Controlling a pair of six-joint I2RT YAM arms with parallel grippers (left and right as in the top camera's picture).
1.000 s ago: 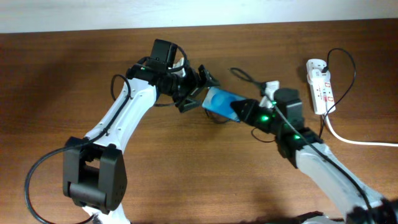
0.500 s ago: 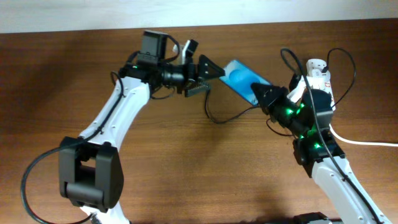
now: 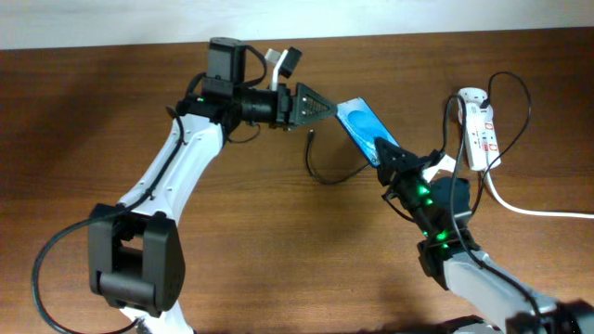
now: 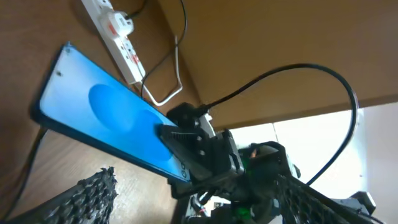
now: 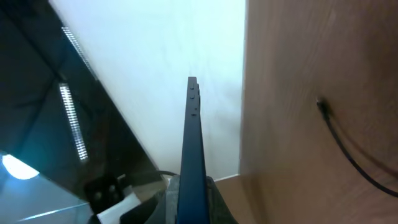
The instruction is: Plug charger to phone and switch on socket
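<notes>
A brown wood-grain table (image 3: pixel 278 241) fills almost the whole overhead view. Beyond the table's far edge runs a pale strip (image 3: pixel 93 19) (wall or floor, it cannot be told). In the right wrist view a white wall (image 5: pixel 155 56) stands beside the table. Farther from the table, a dark glass pane (image 5: pixel 37 112) reflects a bright strip light (image 5: pixel 71 121).

Phone (image 3: pixel 364 130): I see a bright blue screen with a darker blue oval, inside a black frame.
Socket (image 3: pixel 478 130): white, with red marks.
Charger (image 3: pixel 310 158): thin black cable, black tip.
Table (image 3: pixel 93 111): brown wood, I see fine grain lines.
Left tool (image 3: pixel 329 108): black, and its fingers (image 4: pixel 93 193) have a ribbed pattern.
Right tool (image 3: pixel 388 156): black, with green lights (image 3: pixel 419 193) behind it.
Arms (image 3: pixel 176 172): white shells, black joints.
Power cord (image 3: pixel 529 210): white.
</notes>
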